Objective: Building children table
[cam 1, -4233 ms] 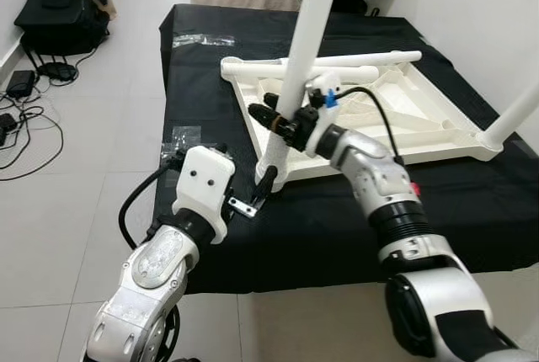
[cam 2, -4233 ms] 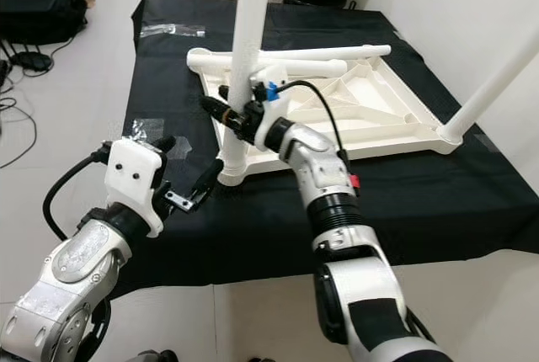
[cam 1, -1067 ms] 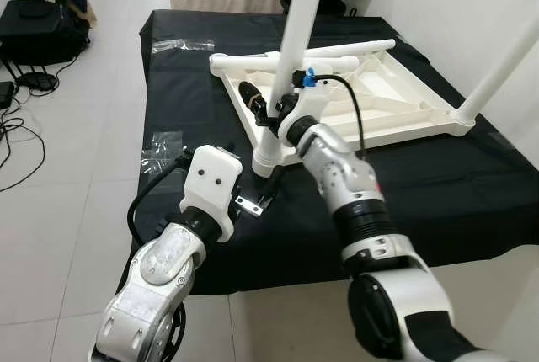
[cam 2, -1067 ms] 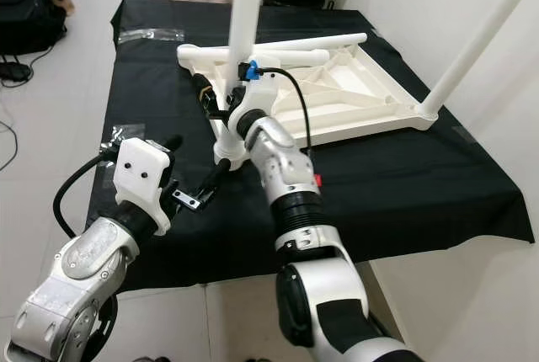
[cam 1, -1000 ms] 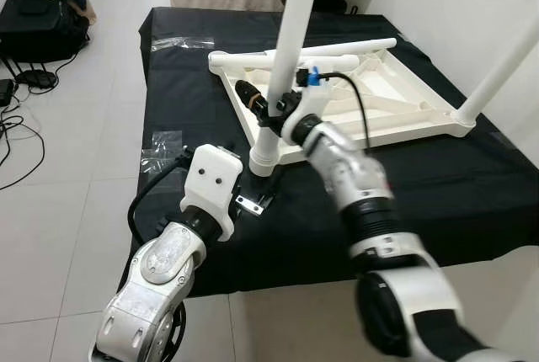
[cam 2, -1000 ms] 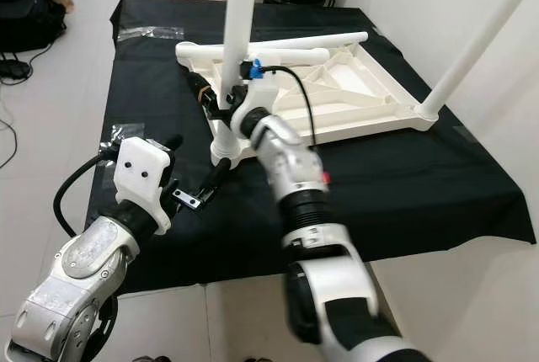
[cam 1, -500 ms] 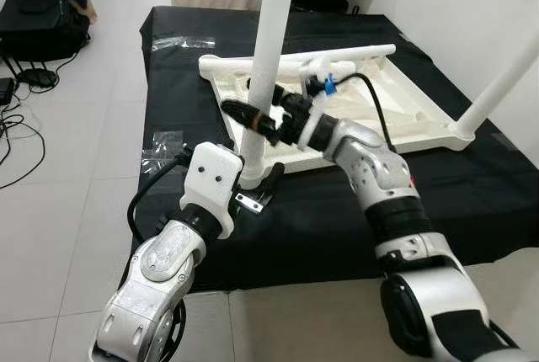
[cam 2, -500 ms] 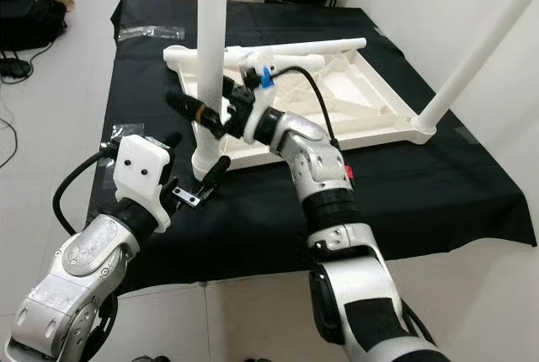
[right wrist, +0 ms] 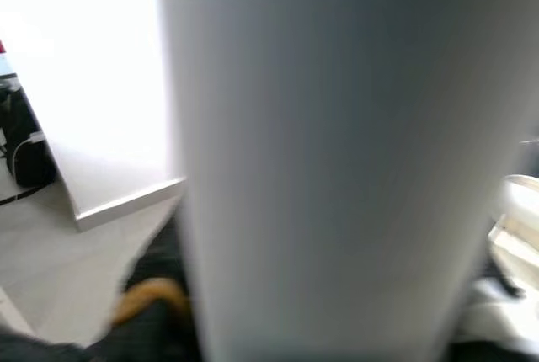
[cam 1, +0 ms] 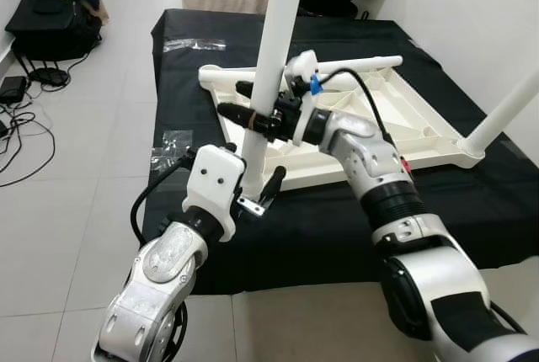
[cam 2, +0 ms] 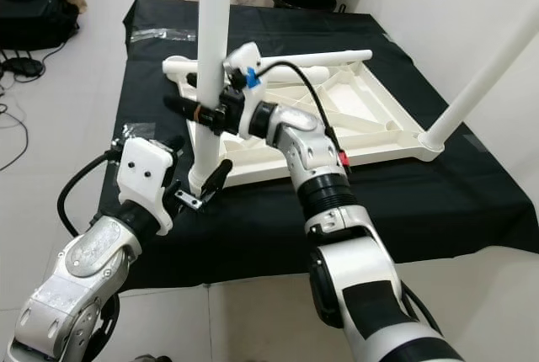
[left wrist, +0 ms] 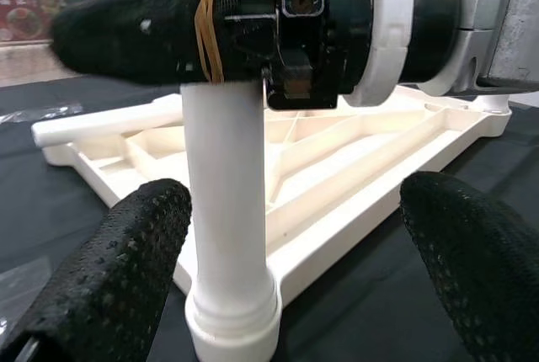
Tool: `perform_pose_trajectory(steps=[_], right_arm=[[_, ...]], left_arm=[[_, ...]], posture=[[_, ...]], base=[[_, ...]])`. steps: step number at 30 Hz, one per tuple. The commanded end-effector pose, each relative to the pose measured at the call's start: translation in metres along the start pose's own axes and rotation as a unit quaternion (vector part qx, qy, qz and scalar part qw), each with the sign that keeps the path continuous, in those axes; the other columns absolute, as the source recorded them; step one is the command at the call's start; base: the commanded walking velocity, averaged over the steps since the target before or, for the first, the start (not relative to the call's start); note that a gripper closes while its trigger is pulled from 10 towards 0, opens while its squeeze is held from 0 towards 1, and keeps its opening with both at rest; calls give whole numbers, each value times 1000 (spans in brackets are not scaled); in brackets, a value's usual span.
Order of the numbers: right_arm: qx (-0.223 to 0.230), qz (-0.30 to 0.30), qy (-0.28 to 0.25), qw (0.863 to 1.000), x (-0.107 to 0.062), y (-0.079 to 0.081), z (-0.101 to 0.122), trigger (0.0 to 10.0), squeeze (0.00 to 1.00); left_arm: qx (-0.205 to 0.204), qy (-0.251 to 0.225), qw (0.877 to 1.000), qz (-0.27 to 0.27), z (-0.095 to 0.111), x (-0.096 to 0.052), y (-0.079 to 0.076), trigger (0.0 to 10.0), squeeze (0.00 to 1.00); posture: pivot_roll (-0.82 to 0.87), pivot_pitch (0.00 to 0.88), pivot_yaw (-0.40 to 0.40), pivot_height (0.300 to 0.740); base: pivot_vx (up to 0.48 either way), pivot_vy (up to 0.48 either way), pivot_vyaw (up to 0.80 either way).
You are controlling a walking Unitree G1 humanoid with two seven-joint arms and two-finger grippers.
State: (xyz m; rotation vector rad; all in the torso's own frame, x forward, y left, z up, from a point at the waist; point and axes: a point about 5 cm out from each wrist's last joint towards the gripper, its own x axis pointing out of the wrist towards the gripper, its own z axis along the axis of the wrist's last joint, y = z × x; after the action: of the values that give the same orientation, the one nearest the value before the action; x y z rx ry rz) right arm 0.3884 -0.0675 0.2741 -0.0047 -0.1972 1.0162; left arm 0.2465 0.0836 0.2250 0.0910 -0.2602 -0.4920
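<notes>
The white leg (cam 1: 268, 67) is now held about as upright as 0.5 s ago, w/ its foot in the near corner of the upside-down table top (cam 1: 404, 118) on the black surface (cam 1: 337, 219). The leg looks about seated.

The right gripper (cam 1: 253, 118) is clamped on it, jaws tight. The left gripper (left wrist: 290, 269) is kept wide open by the foot. The socket joint is shown close up in the left wrist view.

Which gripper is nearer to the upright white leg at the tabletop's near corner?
Right. The right gripper is clamped around the upright white leg partway up. The left gripper is open, fingers either side of the leg's base without touching.
</notes>
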Motion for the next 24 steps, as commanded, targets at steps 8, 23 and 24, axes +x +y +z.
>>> perform_pose_trajectory(steps=[8,23,24], right_arm=[[10,-121,-4,993,-9,-21,2,0,0],[12,-562,36,826,-55,-66,-13,10000,0],[14,-547,26,837,-51,-65,-8,10000,0]], left_arm=[[0,5,1000,-6,-3,-2,-3,10000,0],[-2,43,999,25,-21,-17,-3,10000,0],[1,42,999,25,-21,-17,-2,10000,0]], posture=[[67,119,-132,740],[65,110,-134,740],[65,110,-134,740]], base=[[0,0,0],[0,0,0],[0,0,0]])
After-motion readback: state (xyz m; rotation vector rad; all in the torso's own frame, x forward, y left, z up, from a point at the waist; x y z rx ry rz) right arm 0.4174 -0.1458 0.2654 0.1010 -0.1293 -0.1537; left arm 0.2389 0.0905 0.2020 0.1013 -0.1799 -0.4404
